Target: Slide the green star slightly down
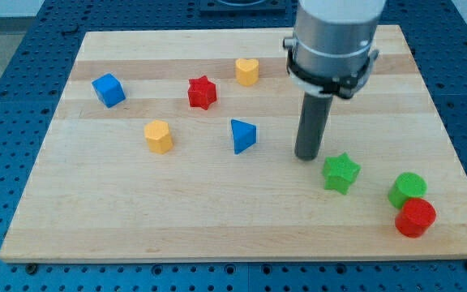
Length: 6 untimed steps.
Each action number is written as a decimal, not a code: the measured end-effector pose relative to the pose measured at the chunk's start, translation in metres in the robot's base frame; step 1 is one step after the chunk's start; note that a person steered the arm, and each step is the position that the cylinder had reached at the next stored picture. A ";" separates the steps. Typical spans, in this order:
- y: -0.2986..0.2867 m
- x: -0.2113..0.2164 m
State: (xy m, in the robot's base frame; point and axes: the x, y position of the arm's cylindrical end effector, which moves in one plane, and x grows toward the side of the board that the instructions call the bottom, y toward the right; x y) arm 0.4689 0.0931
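Note:
The green star (340, 172) lies on the wooden board (177, 211) right of the middle, toward the view's bottom. My tip (307, 156) rests on the board just up and to the left of the star, a small gap apart from it. The rod hangs from the grey arm at the view's top.
A green cylinder (408, 190) and a red cylinder (415, 217) stand right of the star. A blue triangle (242, 135) lies left of my tip. A yellow heart (247, 71), a red star (203, 92), a yellow hexagon (158, 136) and a blue cube (109, 89) lie further left.

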 end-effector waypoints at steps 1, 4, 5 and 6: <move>0.022 0.003; 0.026 0.059; 0.032 0.071; 0.023 0.057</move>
